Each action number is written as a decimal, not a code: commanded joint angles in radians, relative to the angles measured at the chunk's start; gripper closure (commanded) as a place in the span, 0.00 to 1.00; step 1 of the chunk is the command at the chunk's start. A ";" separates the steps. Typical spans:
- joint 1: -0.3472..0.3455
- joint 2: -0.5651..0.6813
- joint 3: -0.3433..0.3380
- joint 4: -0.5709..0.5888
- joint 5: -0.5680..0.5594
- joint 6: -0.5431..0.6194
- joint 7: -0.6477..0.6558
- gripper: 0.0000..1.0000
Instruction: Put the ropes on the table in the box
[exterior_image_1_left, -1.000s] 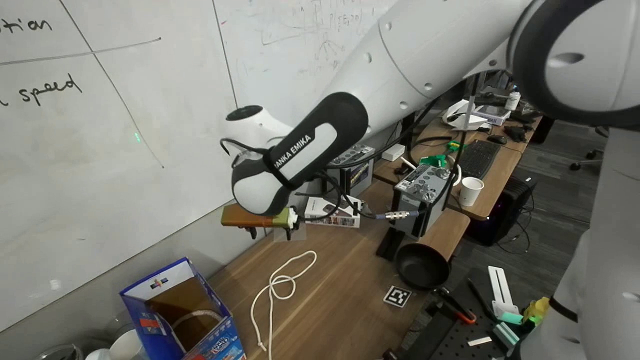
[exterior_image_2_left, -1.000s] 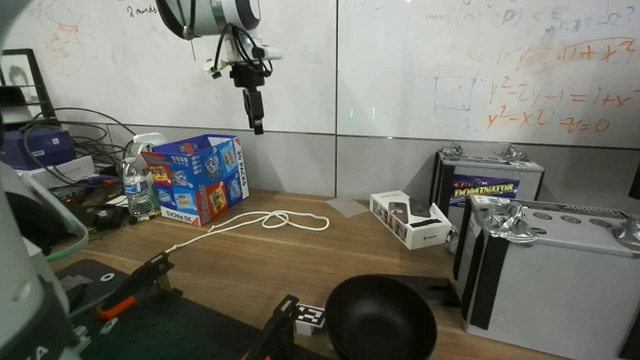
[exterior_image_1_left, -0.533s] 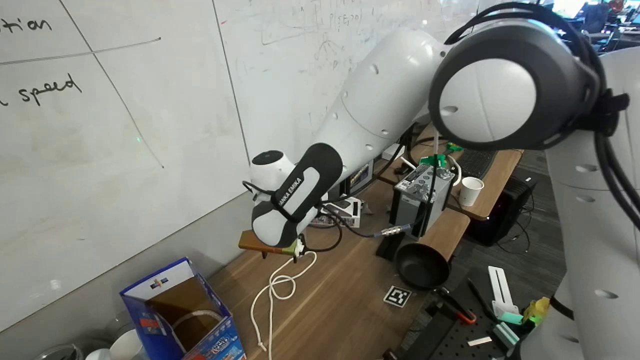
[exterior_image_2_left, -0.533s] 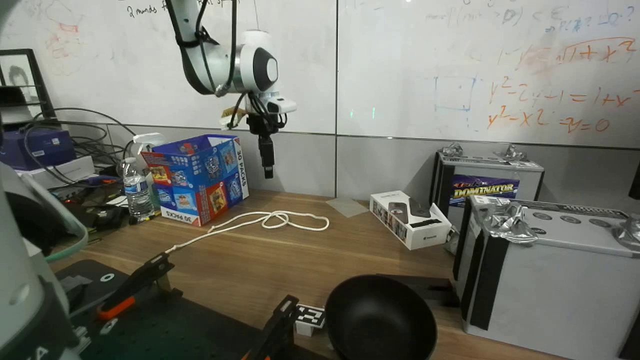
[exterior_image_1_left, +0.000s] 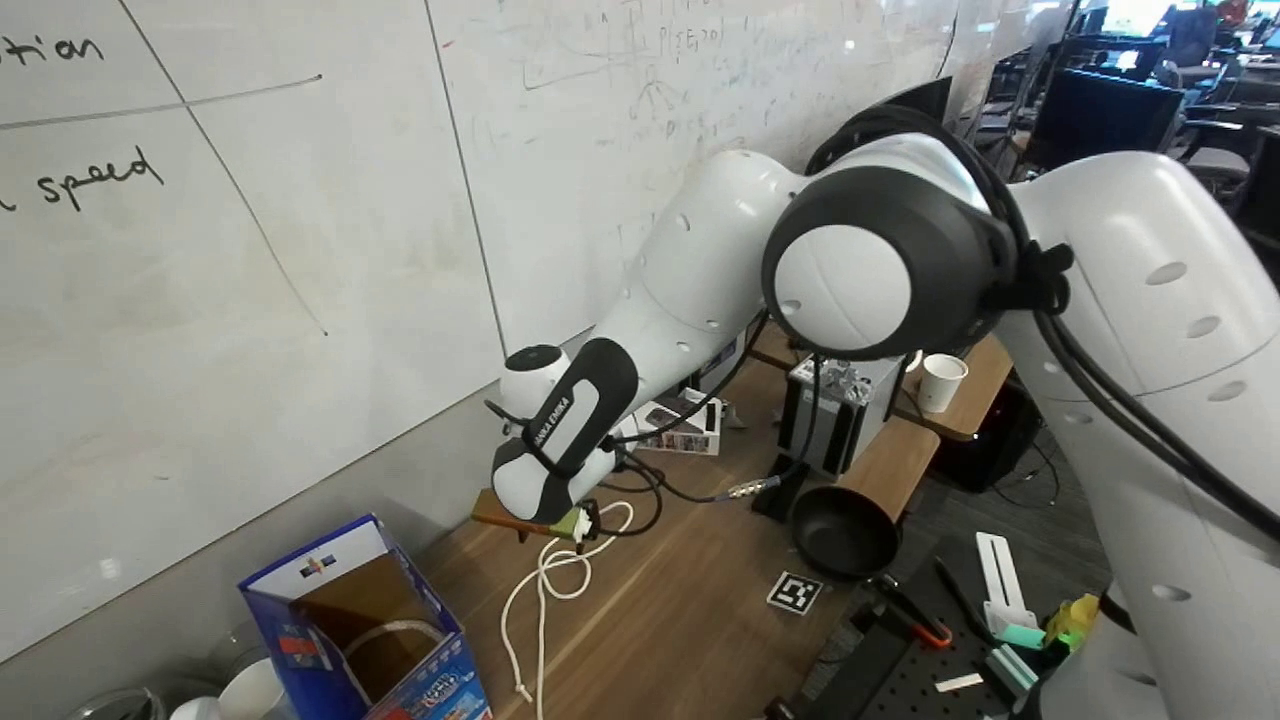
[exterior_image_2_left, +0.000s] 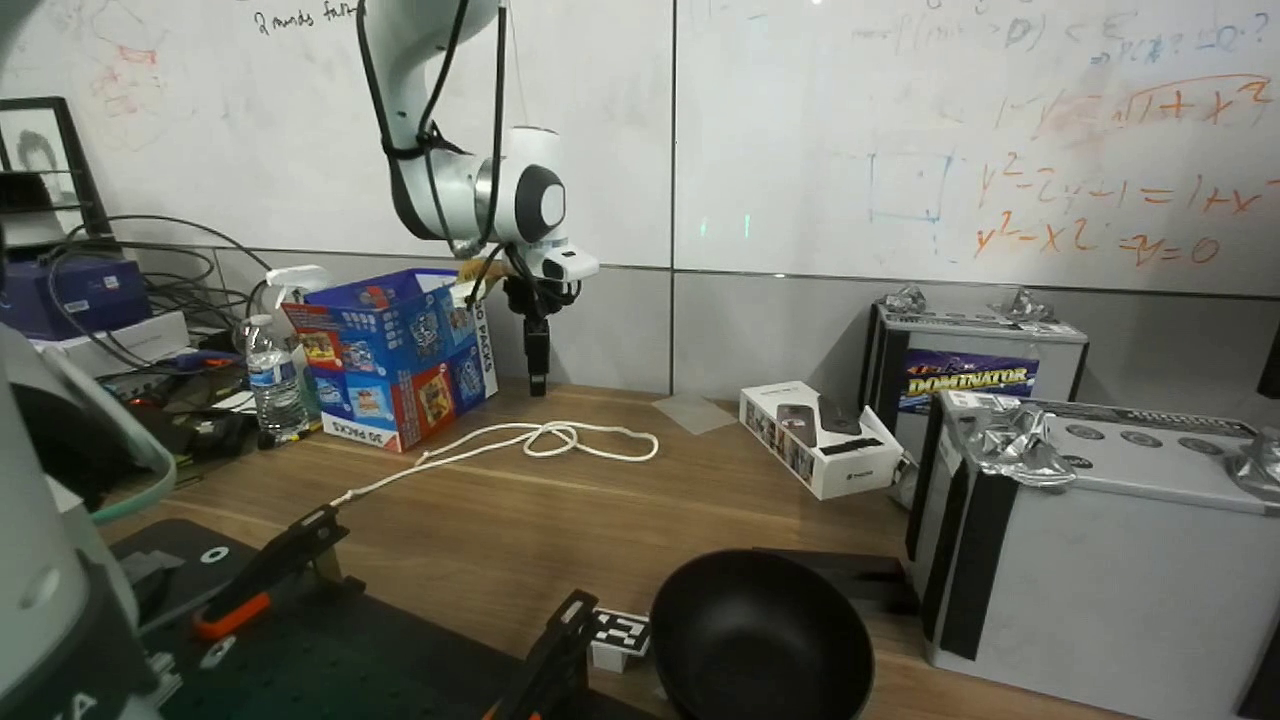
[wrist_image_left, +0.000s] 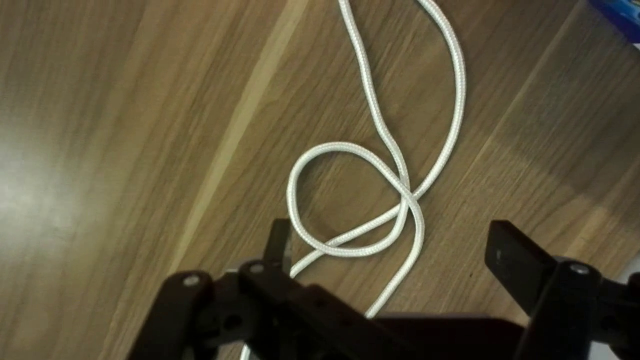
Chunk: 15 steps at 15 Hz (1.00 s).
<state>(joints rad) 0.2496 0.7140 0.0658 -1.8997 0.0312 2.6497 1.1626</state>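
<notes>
Black pincer (wrist_image_left: 389, 232) hangs, jaws wide apart, above the looped white rope (wrist_image_left: 407, 195).

Both exterior views look down across the worktop (exterior_image_2_left: 520, 530) toward the whiteboard (exterior_image_2_left: 800, 130), sharing box (exterior_image_2_left: 395, 365) and looped rope (wrist_image_left: 408, 196); the wrist view looks closely down on that rope.

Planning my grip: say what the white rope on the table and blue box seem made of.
White rope: apparently braided fibre, maybe synthetic, slight sheen; fine weave shows.
Blue box: probably cardboard, smooth printed finish; thin walls, brown inside.
</notes>
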 joint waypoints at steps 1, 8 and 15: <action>0.009 0.087 0.004 0.098 0.053 -0.009 -0.048 0.00; 0.015 0.233 0.002 0.222 0.086 -0.022 -0.084 0.00; 0.027 0.313 -0.024 0.323 0.080 -0.071 -0.087 0.00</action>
<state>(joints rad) 0.2575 0.9899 0.0636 -1.6496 0.0908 2.6208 1.1019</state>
